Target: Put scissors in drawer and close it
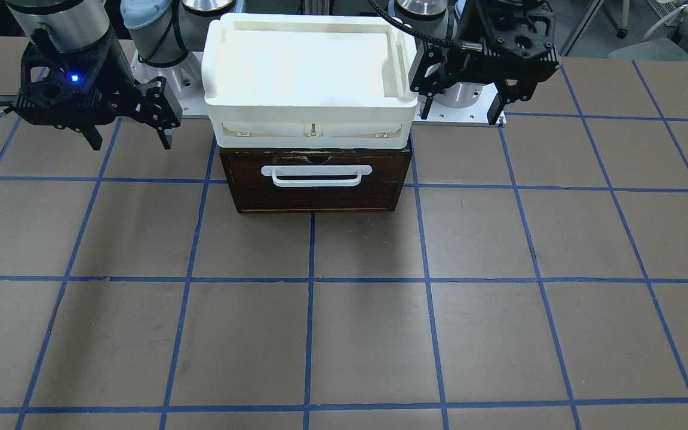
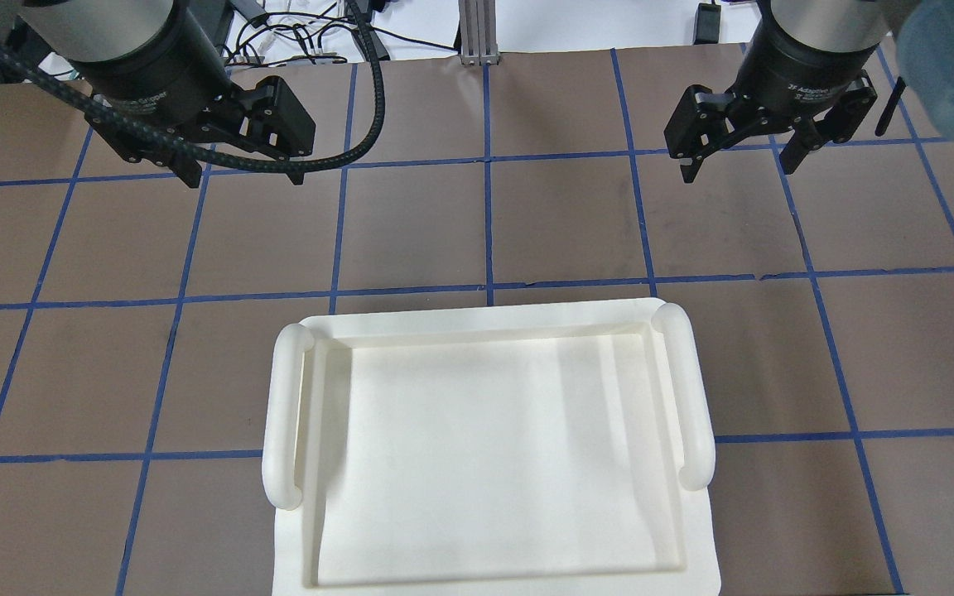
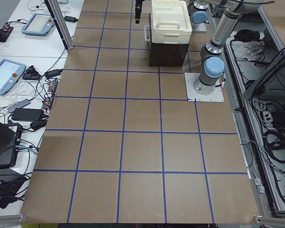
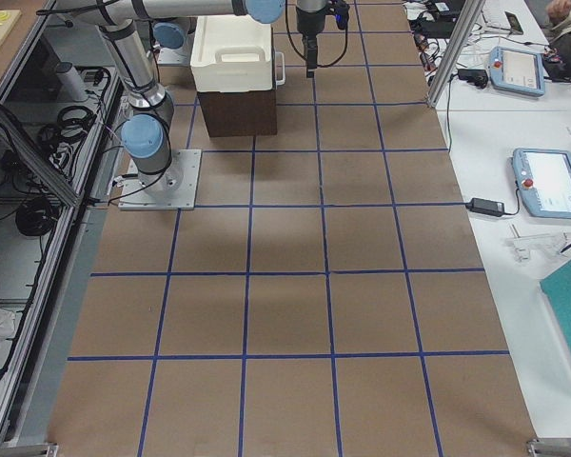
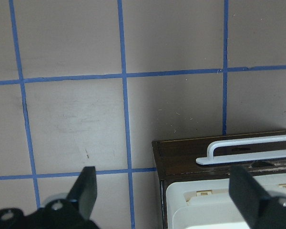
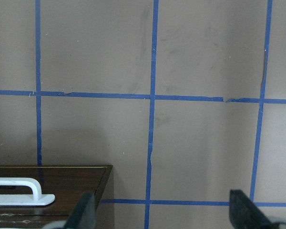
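The drawer [image 1: 320, 194] has a dark brown front and a white bar handle [image 1: 317, 175]; it stands shut, flush in its small wooden cabinet. No scissors show in any view. My left gripper [image 1: 468, 107] hovers open and empty beside the cabinet's side, above the table. My right gripper [image 1: 129, 142] hovers open and empty on the other side. The left wrist view shows the drawer front [image 5: 181, 155] and open fingers [image 5: 86, 188]. The right wrist view shows the drawer's corner [image 6: 71, 179] and open fingers [image 6: 243, 210].
A white plastic tray [image 1: 308, 119] sits on top of the cabinet and hides it in the overhead view [image 2: 477, 319]. The table is brown with a blue tape grid [image 1: 311, 280]. Arm bases stand behind the cabinet [image 3: 204, 88].
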`<state>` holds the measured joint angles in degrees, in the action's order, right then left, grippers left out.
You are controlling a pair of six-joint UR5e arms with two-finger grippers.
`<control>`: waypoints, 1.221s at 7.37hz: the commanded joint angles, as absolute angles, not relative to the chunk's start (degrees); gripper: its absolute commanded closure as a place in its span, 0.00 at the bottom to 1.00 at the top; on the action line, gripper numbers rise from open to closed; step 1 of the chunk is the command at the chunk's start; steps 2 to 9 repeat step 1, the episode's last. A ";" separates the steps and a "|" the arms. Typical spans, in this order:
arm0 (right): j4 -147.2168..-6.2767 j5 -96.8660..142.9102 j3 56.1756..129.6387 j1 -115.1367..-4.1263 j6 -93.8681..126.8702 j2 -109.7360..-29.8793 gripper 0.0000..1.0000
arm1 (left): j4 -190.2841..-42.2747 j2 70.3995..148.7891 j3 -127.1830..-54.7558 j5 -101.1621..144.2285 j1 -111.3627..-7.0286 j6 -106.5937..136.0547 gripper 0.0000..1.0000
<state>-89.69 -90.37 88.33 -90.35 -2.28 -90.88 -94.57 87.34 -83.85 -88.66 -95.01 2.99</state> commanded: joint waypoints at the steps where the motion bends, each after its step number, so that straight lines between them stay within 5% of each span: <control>1: -89.82 -90.18 88.33 -90.35 -2.29 -90.79 0.00 | -94.75 87.28 -83.85 -88.59 -95.01 2.99 0.00; 9: -89.82 -90.18 88.33 -90.35 -2.29 -90.79 0.00 | -94.75 87.28 -83.85 -88.59 -95.01 2.99 0.00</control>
